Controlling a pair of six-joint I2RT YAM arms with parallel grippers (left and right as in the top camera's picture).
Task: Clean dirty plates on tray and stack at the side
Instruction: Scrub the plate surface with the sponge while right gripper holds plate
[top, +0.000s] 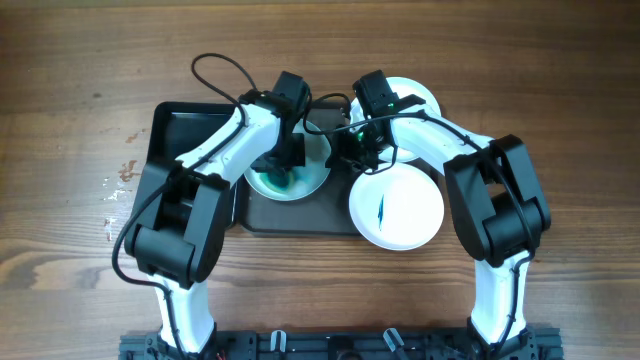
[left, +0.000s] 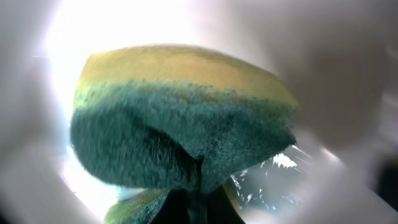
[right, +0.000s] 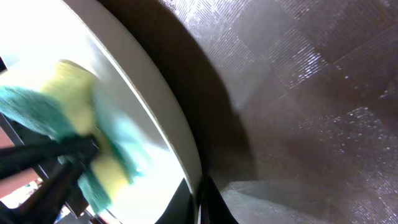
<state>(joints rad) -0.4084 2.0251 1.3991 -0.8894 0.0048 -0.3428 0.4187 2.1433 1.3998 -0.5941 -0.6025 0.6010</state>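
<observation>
A white plate (top: 316, 152) sits on the dark textured tray (top: 300, 215). My left gripper (top: 285, 168) is shut on a yellow and green sponge (left: 180, 124) and presses it into this plate; the sponge shows teal in the overhead view (top: 272, 183). My right gripper (top: 346, 140) is shut on the plate's right rim (right: 155, 106), with the tray floor (right: 311, 93) beside it. A second plate (top: 400, 208) with a blue streak lies at the tray's right end, overhanging the front edge. A third plate (top: 412, 98) lies behind my right arm, partly hidden.
A glossy black tray (top: 175, 130) lies left of the textured one, under my left arm. The wooden table (top: 80, 150) has small pale marks at the left (top: 125, 172). Both arms cross above the trays.
</observation>
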